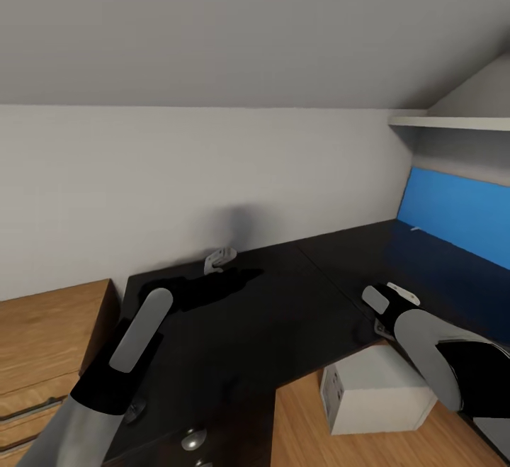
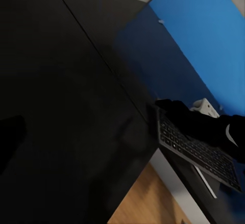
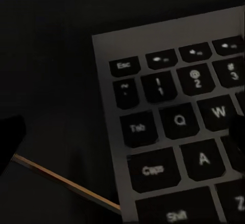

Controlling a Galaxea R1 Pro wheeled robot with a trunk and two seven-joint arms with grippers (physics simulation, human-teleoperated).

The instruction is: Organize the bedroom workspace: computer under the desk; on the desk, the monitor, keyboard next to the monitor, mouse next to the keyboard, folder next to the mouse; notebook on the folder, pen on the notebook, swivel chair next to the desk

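Tool first: in the head view the right tool (image 1: 388, 302) sits at about four o'clock, at the inner edge of the black L-shaped surface (image 1: 283, 311); its jaw state I cannot tell from there. The left tool (image 1: 219, 258) reaches toward the wall near eleven o'clock of the surface's middle, jaws unclear. The grey computer (image 1: 375, 389) stands on the floor beneath, at five o'clock.

From the left wrist, the keyboard (image 2: 199, 155) hangs over the surface's edge at four o'clock, with the right arm's dark end lying across it and the blue back panel (image 2: 199, 40) behind.

From the right wrist, the keyboard (image 3: 173, 127) shows close up, its corner by Esc toward eleven o'clock. It looks slim, stiff and light; pinching the thin frame edge seems safest, since keys may give.
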